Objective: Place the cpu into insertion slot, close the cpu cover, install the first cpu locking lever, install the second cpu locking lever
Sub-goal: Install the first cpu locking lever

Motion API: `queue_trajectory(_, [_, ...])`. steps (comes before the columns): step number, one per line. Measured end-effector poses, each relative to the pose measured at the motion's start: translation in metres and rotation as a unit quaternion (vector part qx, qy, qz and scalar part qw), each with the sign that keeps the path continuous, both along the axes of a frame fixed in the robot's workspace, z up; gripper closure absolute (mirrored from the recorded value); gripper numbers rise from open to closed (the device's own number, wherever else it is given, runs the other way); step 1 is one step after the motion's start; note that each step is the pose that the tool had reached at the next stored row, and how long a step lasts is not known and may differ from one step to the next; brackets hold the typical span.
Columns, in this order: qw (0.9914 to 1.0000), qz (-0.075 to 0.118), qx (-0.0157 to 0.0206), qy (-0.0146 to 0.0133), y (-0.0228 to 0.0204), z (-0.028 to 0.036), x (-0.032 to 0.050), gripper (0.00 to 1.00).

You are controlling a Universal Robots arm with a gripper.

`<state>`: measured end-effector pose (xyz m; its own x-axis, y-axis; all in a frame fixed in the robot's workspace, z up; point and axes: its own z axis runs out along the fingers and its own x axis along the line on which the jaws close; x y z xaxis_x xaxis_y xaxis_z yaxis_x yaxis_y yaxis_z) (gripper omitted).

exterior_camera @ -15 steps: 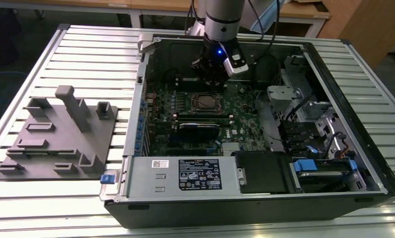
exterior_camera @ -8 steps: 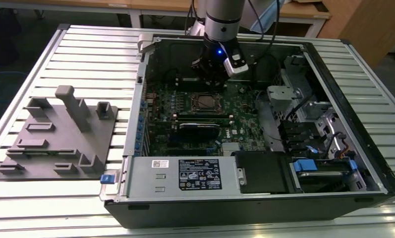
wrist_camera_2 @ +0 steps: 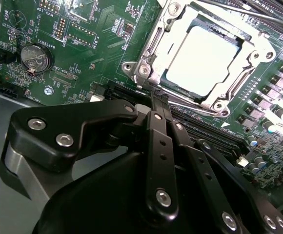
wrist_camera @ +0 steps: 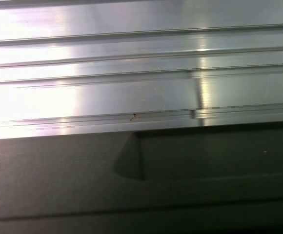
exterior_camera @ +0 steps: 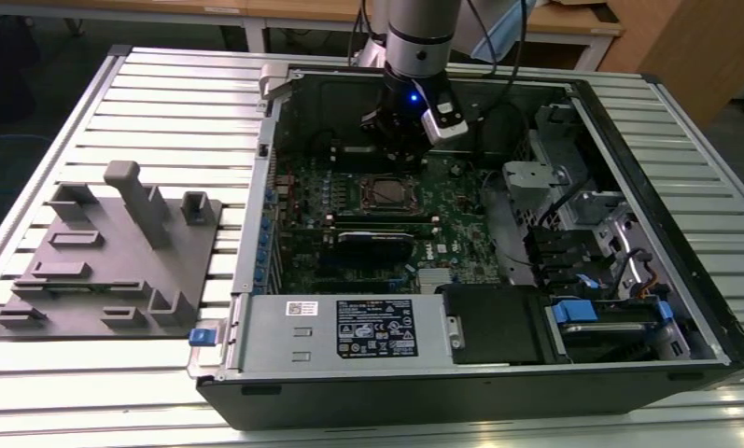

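Gripper point(wrist_camera_2: 157, 100) was down inside the computer case point(exterior_camera: 471, 397), fingers pressed together with nothing between them that I could make out. In the second wrist view the tips sat right at one corner of the socket, touching it or just about, hard to say which. From the exterior view the gripper point(exterior_camera: 403, 154) hung just beyond the insertion slot point(exterior_camera: 385, 191), low over the motherboard point(wrist_camera_2: 83, 44).

The cpu point(wrist_camera_2: 202, 56) was seated in the slot, its dull silver top showing through the window of the cpu cover point(wrist_camera_2: 150, 48), and that frame looked to be lying down flat around it. So my read: placing the chip and closing the cover were done, and this was the lever part — probably the first one, going by where the fingertips were parked.

One thin wire rod point(wrist_camera_2: 239, 10) ran past the far side of the socket, and I took it for a locking lever, but I couldn't tell if it was hooked under its catch or loose.

Whatever move came from here would call for a controlled push on a skinny springy wire — sideways and down to get it under its tab — without the tips slipping off onto the board or nudging the cover.
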<state>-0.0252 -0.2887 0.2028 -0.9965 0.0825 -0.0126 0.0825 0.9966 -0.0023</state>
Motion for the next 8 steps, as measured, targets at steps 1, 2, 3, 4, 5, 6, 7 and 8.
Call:
queue_trajectory(1, [1.00000, 0.000, 0.0002, 0.0000, 0.0000, 0.0000, 0.0000, 0.89])
queue_trajectory(2, [1.00000, 0.000, 0.0003, 0.0000, 0.0000, 0.0000, 0.0000, 0.89])
queue_trajectory(3, [1.00000, 0.000, 0.0003, 0.0000, 0.0000, 0.0000, 0.0000, 0.89])
queue_trajectory(4, [1.00000, 0.000, 0.0003, 0.0000, 0.0000, 0.0000, 0.0000, 0.89])
queue_trajectory(5, [1.00000, 0.000, 0.0003, 0.0000, 0.0000, 0.0000, 0.0002, 0.89])
queue_trajectory(6, [1.00000, 0.000, 0.0003, 0.0000, 0.0000, 0.0000, 0.0004, 0.89])
queue_trajectory(7, [1.00000, 0.000, 0.0003, 0.0000, 0.0000, -0.0001, 0.0005, 0.89])
queue_trajectory(8, [1.00000, 0.000, 0.0002, 0.0000, 0.0000, -0.0002, 0.0007, 0.89])
